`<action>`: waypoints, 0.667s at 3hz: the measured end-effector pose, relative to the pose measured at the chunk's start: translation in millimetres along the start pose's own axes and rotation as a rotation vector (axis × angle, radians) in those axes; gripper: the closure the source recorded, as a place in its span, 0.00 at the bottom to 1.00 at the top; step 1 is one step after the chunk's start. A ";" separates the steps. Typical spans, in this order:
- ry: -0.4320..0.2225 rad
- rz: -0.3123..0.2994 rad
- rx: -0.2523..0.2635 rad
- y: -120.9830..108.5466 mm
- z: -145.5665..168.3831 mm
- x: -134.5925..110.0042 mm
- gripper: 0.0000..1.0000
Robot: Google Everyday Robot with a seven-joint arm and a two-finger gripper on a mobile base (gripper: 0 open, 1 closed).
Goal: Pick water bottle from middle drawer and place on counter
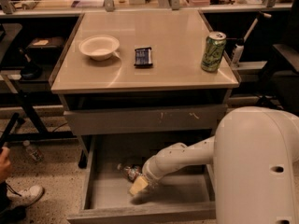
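The middle drawer [93, 190] is pulled open below the cabinet, grey inside. The water bottle [129, 171] lies on its side in the drawer, clear and crinkled with a red and blue label. My gripper [139, 186] is down inside the drawer, right at the bottle's near end, its pale fingertip just in front of the bottle. My white arm reaches in from the right and hides part of the drawer floor. The beige counter [173, 69] is above.
On the counter stand a white bowl [99, 47], a dark snack packet [143, 57] and a green soda can [213, 51]. A scratched grey drawer front [145, 120] sits above the open drawer. A person's shoe [21, 196] is on the floor at left.
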State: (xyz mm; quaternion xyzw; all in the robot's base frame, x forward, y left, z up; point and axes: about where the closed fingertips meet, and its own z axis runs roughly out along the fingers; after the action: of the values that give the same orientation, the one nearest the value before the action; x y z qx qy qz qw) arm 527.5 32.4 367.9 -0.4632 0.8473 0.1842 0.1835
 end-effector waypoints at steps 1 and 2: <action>0.000 0.000 0.000 0.0 0.0 0.0 0.19; 0.000 0.000 0.000 0.0 0.0 0.0 0.43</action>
State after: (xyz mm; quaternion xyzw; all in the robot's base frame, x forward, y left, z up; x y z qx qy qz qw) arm 527.5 32.4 367.8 -0.4632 0.8473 0.1842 0.1835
